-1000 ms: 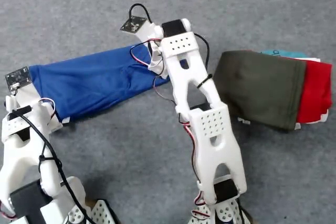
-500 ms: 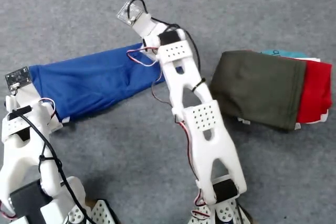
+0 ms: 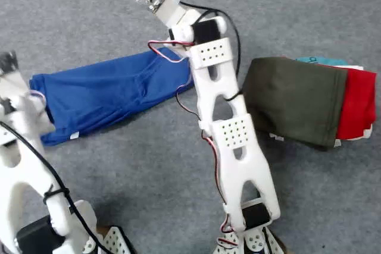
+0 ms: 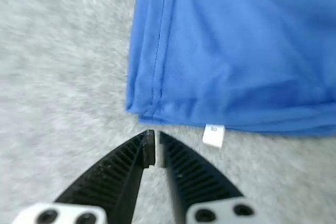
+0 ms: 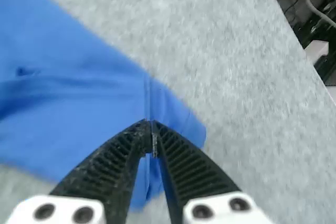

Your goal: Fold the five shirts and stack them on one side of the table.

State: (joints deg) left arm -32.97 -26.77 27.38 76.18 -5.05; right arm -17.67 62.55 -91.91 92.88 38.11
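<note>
Blue shirt [image 3: 113,96] lies flat, left gripper [image 4: 153,148] and right gripper [image 5: 152,132] withdrawn.

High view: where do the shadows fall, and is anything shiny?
High view: soft light, a dim shadow along the near edge of the blue shirt and under the olive shirt; no glare on the grey table. Left wrist view: a thin shadow under the shirt's folded edge.

Seen from above: I have one long folded shirt [image 3: 107,96] across the tabletop's [image 3: 149,165] left half, the shirt stack [image 3: 309,99] at the right edge (well apart). My left gripper [image 4: 156,148] sits just off the shirt's corner, my right gripper [image 5: 152,135] over its opposite end.
</note>
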